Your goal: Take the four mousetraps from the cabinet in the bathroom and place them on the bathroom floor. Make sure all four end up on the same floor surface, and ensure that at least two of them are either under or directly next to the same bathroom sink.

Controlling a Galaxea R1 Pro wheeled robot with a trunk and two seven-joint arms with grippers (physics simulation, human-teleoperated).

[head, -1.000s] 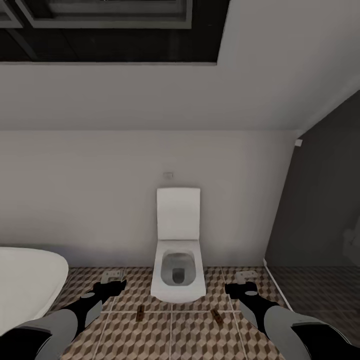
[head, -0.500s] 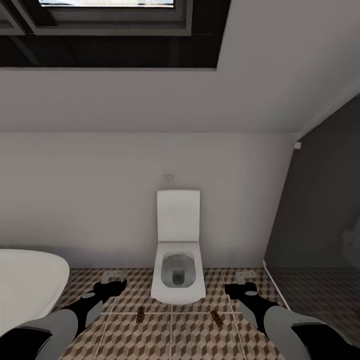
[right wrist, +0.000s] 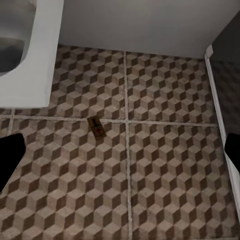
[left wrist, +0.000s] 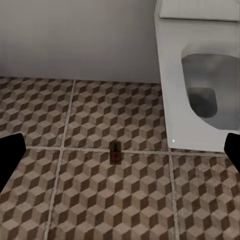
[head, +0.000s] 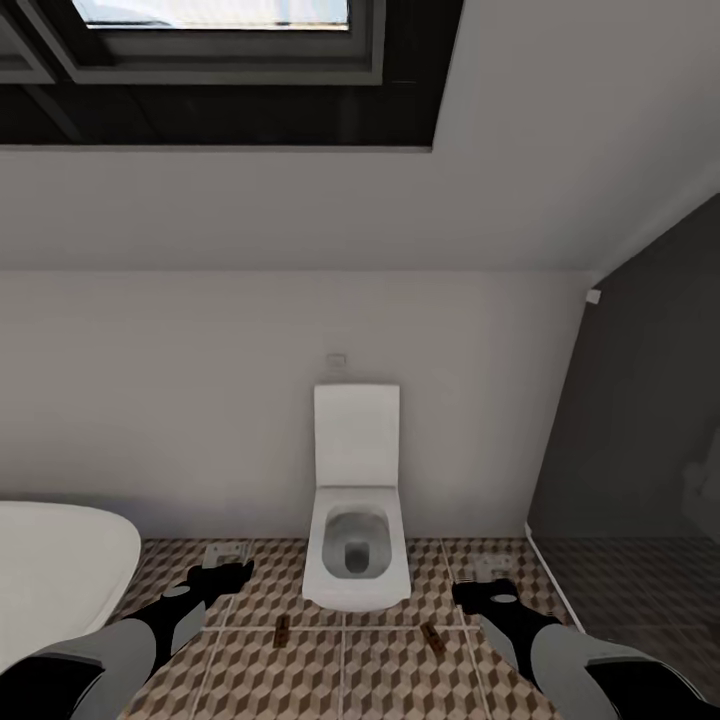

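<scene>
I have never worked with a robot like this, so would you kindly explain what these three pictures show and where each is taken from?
This is a simulated two-armed robot in a bathroom. The large picture comes from its head camera, looking down over both arms: left gripper, right gripper. The other two come from cameras on each wrist, looking past the dark jaws at the patterned bathroom floor. A white toilet stands ahead, a bathtub to the left. Two small mousetraps lie on the tiles, one nearer the left arm, one nearer the right. Both jaws stand open, holding nothing.
</scene>
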